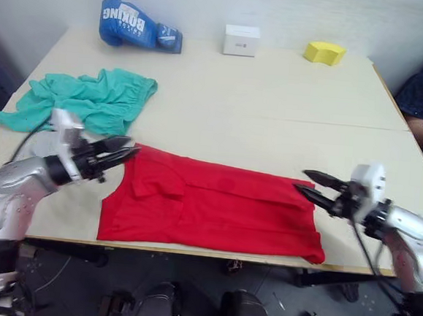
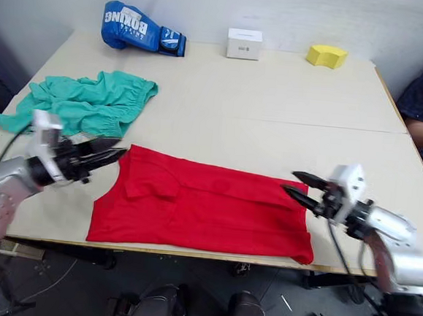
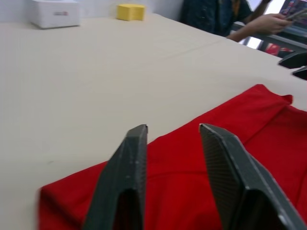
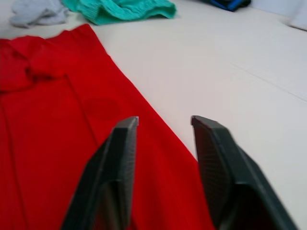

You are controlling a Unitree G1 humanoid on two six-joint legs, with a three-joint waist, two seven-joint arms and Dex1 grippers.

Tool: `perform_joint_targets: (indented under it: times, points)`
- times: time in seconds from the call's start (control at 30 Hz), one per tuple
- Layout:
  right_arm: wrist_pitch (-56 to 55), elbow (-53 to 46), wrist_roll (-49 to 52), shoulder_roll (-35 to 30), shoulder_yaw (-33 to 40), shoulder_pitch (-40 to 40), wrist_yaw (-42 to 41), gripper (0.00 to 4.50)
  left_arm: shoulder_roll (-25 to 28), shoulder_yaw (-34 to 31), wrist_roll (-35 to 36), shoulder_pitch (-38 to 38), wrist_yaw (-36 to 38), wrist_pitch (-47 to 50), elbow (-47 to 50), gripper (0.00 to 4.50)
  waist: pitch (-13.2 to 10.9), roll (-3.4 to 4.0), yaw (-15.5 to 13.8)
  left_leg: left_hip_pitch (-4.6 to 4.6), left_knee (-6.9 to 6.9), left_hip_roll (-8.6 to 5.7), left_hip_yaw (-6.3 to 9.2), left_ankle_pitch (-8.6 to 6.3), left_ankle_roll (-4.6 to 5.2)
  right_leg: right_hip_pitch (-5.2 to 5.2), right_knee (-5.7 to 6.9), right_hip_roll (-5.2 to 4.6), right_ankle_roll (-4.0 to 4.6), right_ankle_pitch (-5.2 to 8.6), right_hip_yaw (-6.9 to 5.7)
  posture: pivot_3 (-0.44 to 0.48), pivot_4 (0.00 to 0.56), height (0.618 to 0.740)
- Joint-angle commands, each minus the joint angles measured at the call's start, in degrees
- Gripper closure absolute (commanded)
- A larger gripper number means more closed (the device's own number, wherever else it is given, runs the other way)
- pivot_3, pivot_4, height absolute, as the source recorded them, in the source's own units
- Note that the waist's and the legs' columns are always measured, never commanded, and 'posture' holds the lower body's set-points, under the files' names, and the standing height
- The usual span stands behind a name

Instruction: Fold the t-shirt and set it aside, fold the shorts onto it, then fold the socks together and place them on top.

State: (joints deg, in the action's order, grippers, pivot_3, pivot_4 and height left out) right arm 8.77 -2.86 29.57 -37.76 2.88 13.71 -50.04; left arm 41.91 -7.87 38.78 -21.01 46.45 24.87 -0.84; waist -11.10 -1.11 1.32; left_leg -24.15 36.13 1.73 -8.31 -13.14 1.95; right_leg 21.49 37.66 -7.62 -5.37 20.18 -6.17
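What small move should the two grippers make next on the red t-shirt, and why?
Probably lower and close both. The left gripper and right gripper are open at the far corners of the t-shirt, which lies flat and partly folded, so pinching that edge would start the next fold.

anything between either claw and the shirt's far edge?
Nothing visible. Both claws are open at the red shirt: left claw at its far left corner, right claw at its far right corner. The shorts and socks lie apart from it.
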Motion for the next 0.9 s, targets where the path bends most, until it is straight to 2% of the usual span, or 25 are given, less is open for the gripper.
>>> perform_joint_targets:
  times: [0.03, 0.1, 0.23, 0.37, 0.47, 0.63, 0.67, 0.77, 0.9]
  points:
    - [0.0, -2.4, -9.4, 5.9, -6.3, 3.2, 8.3, 3.8, -4.4, 4.9, -7.3, -2.8, -4.6, -1.0, -1.1, 3.82, 0.0, 0.0, 0.0, 0.0, 0.04, 0.0, -0.02, 0.0, 0.0, 0.0, 0.03, 0.04, 0.0, 0.0, 0.01, 0.0, 0.15, 0.74]
    - [-3.0, -0.2, -17.5, 10.7, -11.9, 4.7, 12.7, 4.49, -8.1, 7.0, -10.3, -2.3, -8.1, -0.3, -1.2, 4.48, 0.0, -0.01, 0.3, -0.01, 0.05, 0.01, -0.08, 0.01, 0.0, 0.05, 0.05, 0.05, 0.0, 0.0, 0.06, 0.0, 0.15, 0.74]
    - [-4.0, 5.8, -26.4, 18.0, -16.2, 5.9, 21.5, 4.49, -12.6, 9.4, -17.6, -0.1, -15.2, -1.7, -1.2, 4.48, 0.0, -0.04, 0.4, 0.0, 0.04, 0.06, -0.12, 0.04, -0.05, 0.08, 0.08, 0.1, 0.0, 0.0, 0.1, 0.0, 0.15, 0.74]
    - [-5.1, 9.1, -28.2, 18.3, -12.9, 4.3, 25.0, 4.49, -14.5, 6.8, -21.2, 0.7, -21.5, -1.4, -3.1, 4.48, 0.2, -0.27, 0.1, 0.0, 0.09, 0.02, -0.08, 0.06, 0.01, 0.02, 0.07, 0.05, 0.0, 0.0, 0.09, 0.0, 0.15, 0.74]
    - [-8.6, 11.1, -28.2, 13.5, -8.6, 1.1, 23.8, 4.49, -13.1, 6.1, -24.1, 1.6, -23.0, -1.0, -4.6, 4.48, 0.2, -0.36, 0.0, 0.04, 0.07, -0.01, -0.02, 0.04, 0.03, -0.05, 0.06, 0.01, 0.0, -0.01, 0.07, 0.0, 0.15, 0.74]
    - [-13.5, 14.2, -24.9, 5.7, 0.3, -4.9, 21.0, 4.49, -12.8, 2.3, -23.8, 3.0, -22.0, -4.2, -5.9, 4.48, 0.4, -0.47, -0.2, 0.13, 0.01, -0.01, -0.04, -0.02, 0.05, -0.14, -0.05, -0.02, 0.0, -0.01, 0.07, 0.0, 0.15, 0.74]
    - [-14.5, 14.9, -22.9, 5.3, 2.4, -5.6, 20.0, 4.49, -13.9, 0.5, -20.3, 3.4, -19.6, -4.7, -4.5, 4.48, 0.4, -0.48, -0.2, 0.16, -0.01, 0.01, -0.04, -0.01, 0.04, -0.16, -0.05, -0.01, 0.0, -0.01, 0.06, 0.0, 0.15, 0.74]
    - [-15.0, 10.5, -16.0, 6.5, 4.0, -5.1, 14.4, 4.49, -16.2, -3.1, -12.1, 3.7, -14.0, -5.0, 2.2, 4.48, 0.4, -0.49, 0.4, 0.19, -0.06, 0.07, -0.04, 0.0, 0.01, -0.17, -0.05, 0.02, 0.0, -0.01, 0.05, 0.0, 0.15, 0.74]
    - [-12.6, 8.2, -14.1, 10.1, 2.6, 0.0, 13.9, 4.49, -15.4, -2.2, -12.9, 1.6, -12.0, -5.2, 2.3, 4.48, 0.4, -0.42, 0.7, 0.13, -0.06, 0.16, -0.05, 0.05, -0.08, -0.05, 0.01, 0.12, 0.0, -0.01, 0.05, 0.0, 0.15, 0.74]
